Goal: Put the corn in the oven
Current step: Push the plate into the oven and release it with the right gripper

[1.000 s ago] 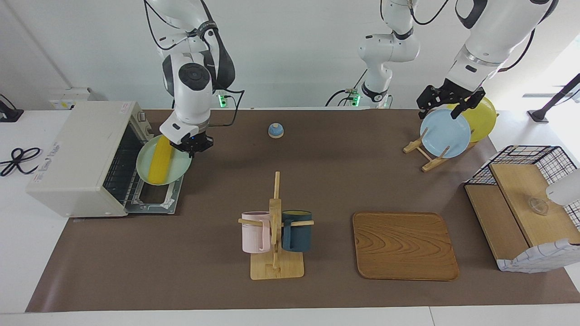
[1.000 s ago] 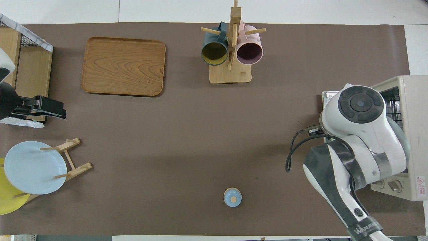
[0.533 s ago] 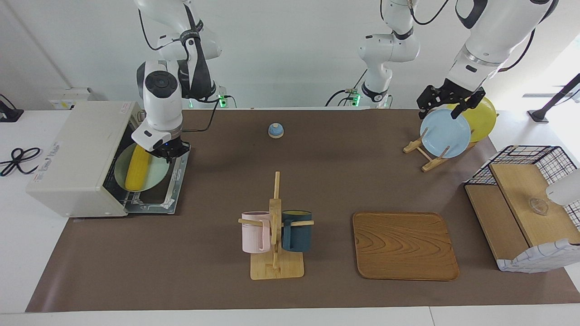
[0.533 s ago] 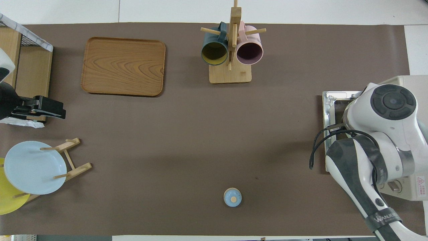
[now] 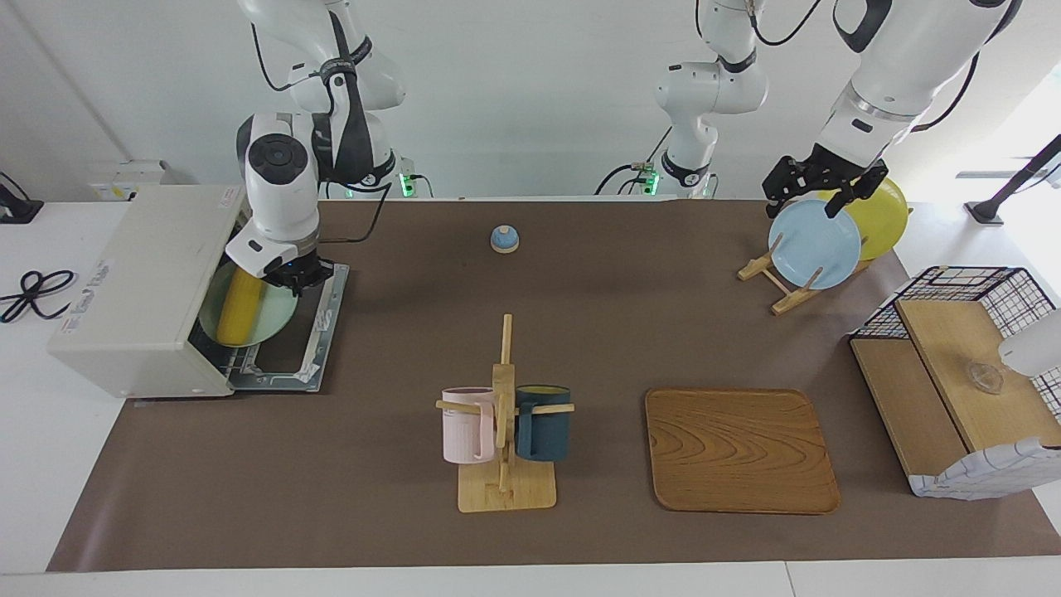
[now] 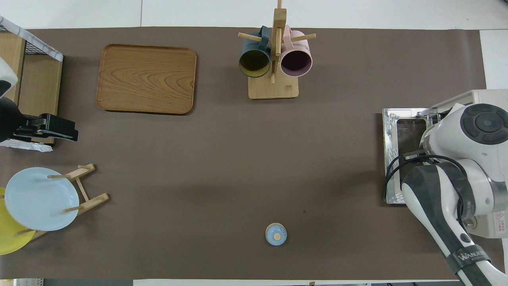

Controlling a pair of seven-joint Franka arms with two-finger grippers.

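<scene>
The yellow corn [image 5: 238, 308] lies on a pale green plate [image 5: 272, 319]. My right gripper [image 5: 294, 278] is shut on that plate's rim, on the side away from the oven. It holds the plate level, partly inside the mouth of the cream-white oven [image 5: 141, 282], above the lowered door [image 5: 302, 352]. In the overhead view the right arm hides the corn and the plate; only the oven [image 6: 490, 97] and its door [image 6: 405, 131] show. My left gripper [image 5: 816, 197] waits beside the blue plate [image 5: 812, 245] in the rack.
A mug tree [image 5: 504, 414] with a pink and a dark blue mug, and a wooden tray [image 5: 738, 448], lie farther from the robots. A small blue knob [image 5: 504, 239] lies nearer the robots. A yellow plate [image 5: 883, 215] stands beside the blue one. A wire basket shelf [image 5: 961, 381] stands at the left arm's end.
My right gripper has carried the green plate with the corn from over the open door toward the oven, so the plate now sits partly inside its mouth. The left arm has not moved.
</scene>
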